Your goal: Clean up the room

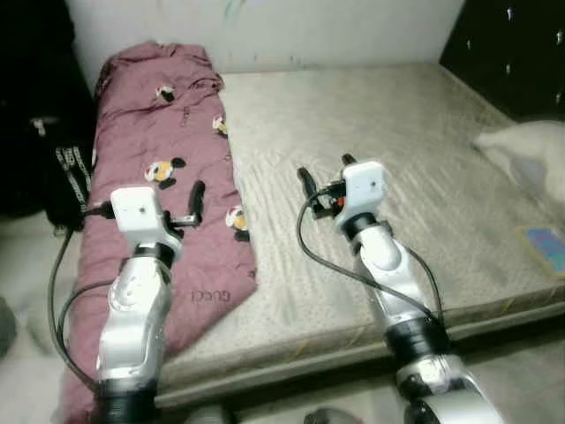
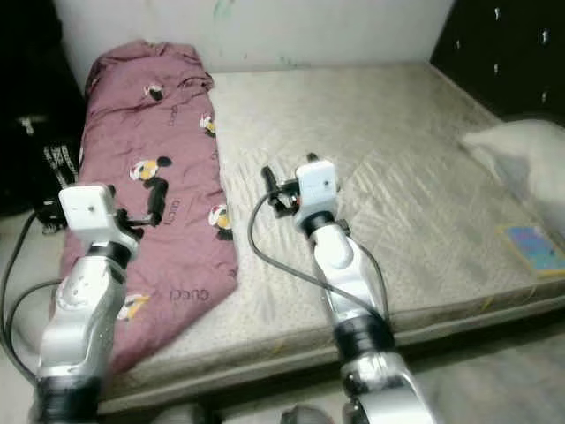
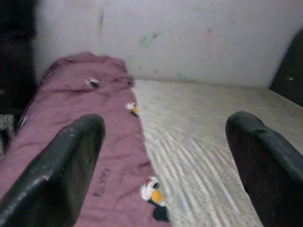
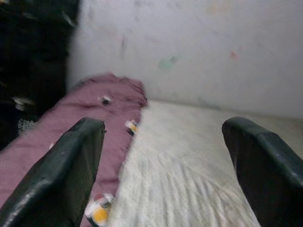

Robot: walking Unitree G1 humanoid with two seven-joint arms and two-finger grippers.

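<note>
Maroon fabric caught my eye first: a folded blanket (image 1: 168, 177) printed with small cartoon figures lay lengthwise along the nine o'clock edge of the bare mattress (image 1: 388, 168), running from the white wall (image 1: 265, 31) at twelve o'clock down toward me and draping over the near edge. I had the left gripper (image 1: 196, 201) hovering over the blanket's middle, its two black fingers (image 3: 61, 170) spread wide apart with nothing between them. The right gripper (image 1: 325, 173) hung above the pale mattress at roughly the centre of my view, just beside the blanket's edge, its fingers (image 4: 66, 175) likewise held well apart and empty. At three o'clock a white pillow (image 1: 525, 146) rested on the mattress, and nearer, at four o'clock, a small colourful flat item (image 1: 545, 245) lay near the edge. Dark furniture (image 1: 512, 49) stood at two o'clock.
</note>
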